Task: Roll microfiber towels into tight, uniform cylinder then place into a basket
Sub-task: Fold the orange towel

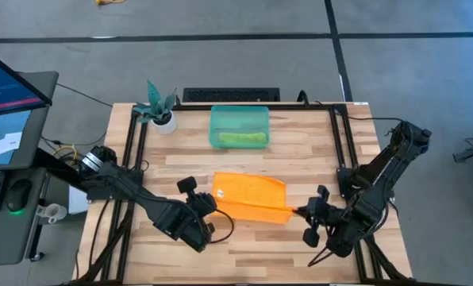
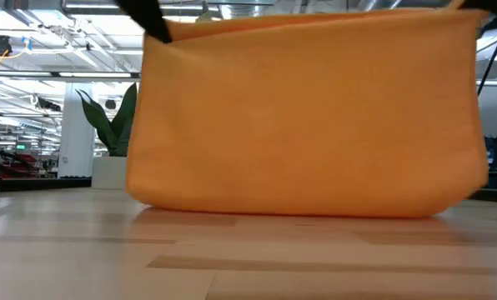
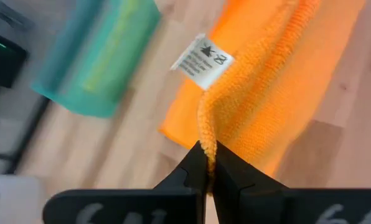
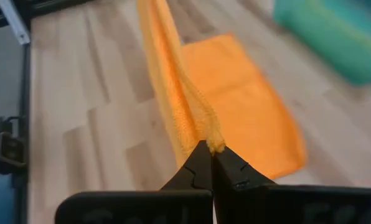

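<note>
Orange towel (image 1: 251, 197) between both pinching tools.

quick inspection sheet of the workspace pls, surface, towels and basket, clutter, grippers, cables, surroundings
surface: light wooden table with a dark frame.
job's things: orange towel is folded, held up by two corners, its lower fold on the table; white care tag shows. Green towel lies in the teal basket at the far side.
clutter: small potted plant near the basket.
grippers: left gripper shut on one corner of the orange towel; right gripper shut on another.
cables: black cables beside the left arm's base.
surroundings: monitor, keyboard and mouse left of the table; grey floor.
</note>
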Available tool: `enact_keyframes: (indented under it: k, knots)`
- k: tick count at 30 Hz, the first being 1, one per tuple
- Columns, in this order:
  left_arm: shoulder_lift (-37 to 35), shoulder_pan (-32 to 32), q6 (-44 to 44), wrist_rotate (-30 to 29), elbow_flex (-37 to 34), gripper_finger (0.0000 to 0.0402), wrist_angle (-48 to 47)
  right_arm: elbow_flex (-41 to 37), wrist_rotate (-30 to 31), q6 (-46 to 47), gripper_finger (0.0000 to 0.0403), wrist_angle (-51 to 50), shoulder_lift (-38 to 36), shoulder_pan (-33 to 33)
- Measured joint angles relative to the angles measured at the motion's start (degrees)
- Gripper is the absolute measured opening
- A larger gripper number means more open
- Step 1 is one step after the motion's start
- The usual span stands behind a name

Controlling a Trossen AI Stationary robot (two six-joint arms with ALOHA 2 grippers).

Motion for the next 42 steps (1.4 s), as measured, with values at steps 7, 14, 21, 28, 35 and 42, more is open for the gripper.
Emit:
enact_keyframes:
  k: [7, 14, 21, 28, 35, 42]
  knots:
    - [0.08, -1.97, -4.38, 3.93, -6.71, 0.0, 6.16, -7.23, -4.33, -0.03, 0.0008, 13.16, 0.03, -0.73]
    - [0.04, -0.76, -4.22, 1.39, -9.06, 0.0, 7.54, -10.4, -4.07, -0.61, 0.0008, 14.54, 0.03, -4.75]
    - [0.04, 3.05, -4.03, 2.02, -10.44, 0.0, 7.07, -10.56, -7.55, -4.18, 0.0008, 13.3, 0.03, -11.46]
    - [0.09, 5.32, -2.5, 2.02, -10.39, 0.0, 7.87, -15.5, -10.75, -1.42, 0.0008, 16.14, 0.01, -14.62]
    - [0.09, 8.59, -1.32, 4.02, -10.39, 0.0, 8.06, -17.57, -11.07, -1.61, 0.0008, 19.59, 0.01, -16.92]
    - [2.52, 9.82, 2.54, 7.71, -10.28, 0.0, 11.33, -17.55, -11.54, -5.1, 0.0008, 25.58, 0.01, -15.9]
